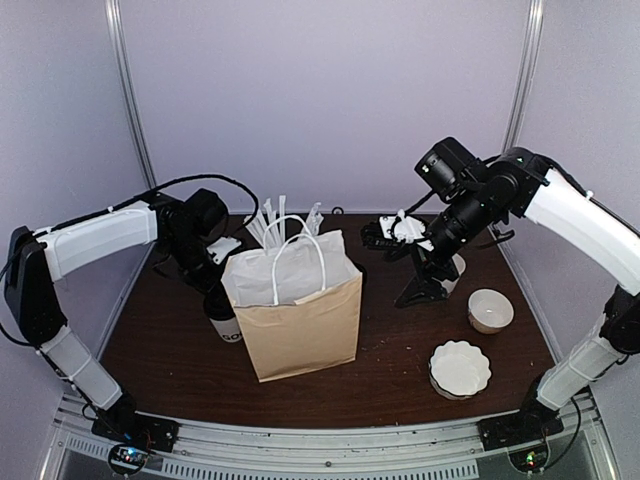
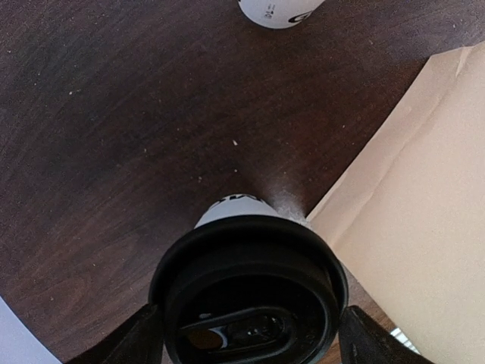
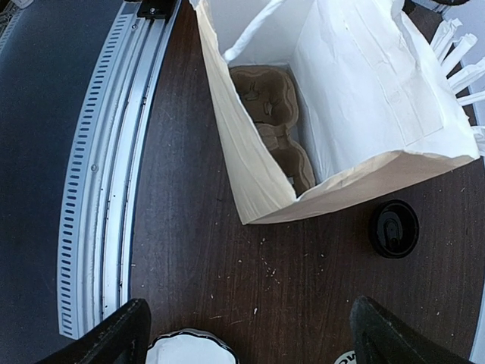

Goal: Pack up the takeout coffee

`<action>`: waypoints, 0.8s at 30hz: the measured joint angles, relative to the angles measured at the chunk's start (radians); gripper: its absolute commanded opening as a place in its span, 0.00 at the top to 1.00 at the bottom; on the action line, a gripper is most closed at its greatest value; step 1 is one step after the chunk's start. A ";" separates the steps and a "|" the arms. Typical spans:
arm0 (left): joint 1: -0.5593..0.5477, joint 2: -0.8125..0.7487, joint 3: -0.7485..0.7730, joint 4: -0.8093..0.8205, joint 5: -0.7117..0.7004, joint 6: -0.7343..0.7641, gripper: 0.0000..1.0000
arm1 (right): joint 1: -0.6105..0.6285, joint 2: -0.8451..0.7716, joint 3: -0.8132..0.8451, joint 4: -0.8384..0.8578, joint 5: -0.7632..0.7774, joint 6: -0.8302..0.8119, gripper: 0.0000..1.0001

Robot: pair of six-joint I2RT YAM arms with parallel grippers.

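- Both pincers are wide. The left pincer [image 2: 250, 337] straddles the coffee cup [image 2: 250, 292], one finger on each side of its black lid. The fingers are close to the rim, but no firm grip shows.
- The right pincer [image 3: 250, 322] is wide with nothing between its fingers, over the counter [image 3: 227, 280] on the bag's right side.
- Coffee cup stands upright on the counter just beside the left wall of the paper bag [image 1: 300, 315], outside it.
- Bag is upright with its mouth open. A cardboard cup tray [image 3: 273, 121] sits on its floor, and the slots in view look vacant.
- A round black lid [image 3: 394, 228] is near the bag; whether a cup is under it I cannot tell. Straws [image 1: 280, 215] stand behind the bag, and another white cup [image 2: 276, 11] is well apart from the lidded one.
- Progress: early, nothing packed. My judgement of what's left: close on the cup, lift it, carry it over the bag mouth, lower it into a tray slot, let go.
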 measured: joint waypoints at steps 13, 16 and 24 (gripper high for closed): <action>0.000 0.001 -0.008 -0.001 0.005 0.011 0.29 | 0.000 0.000 -0.009 0.002 0.009 0.000 0.04; 0.000 -0.003 -0.008 -0.011 0.007 0.010 0.31 | 0.000 0.000 -0.010 0.002 0.011 0.000 0.04; 0.000 -0.180 0.071 -0.165 -0.019 -0.001 0.33 | -0.005 -0.027 -0.024 0.010 0.042 0.002 0.04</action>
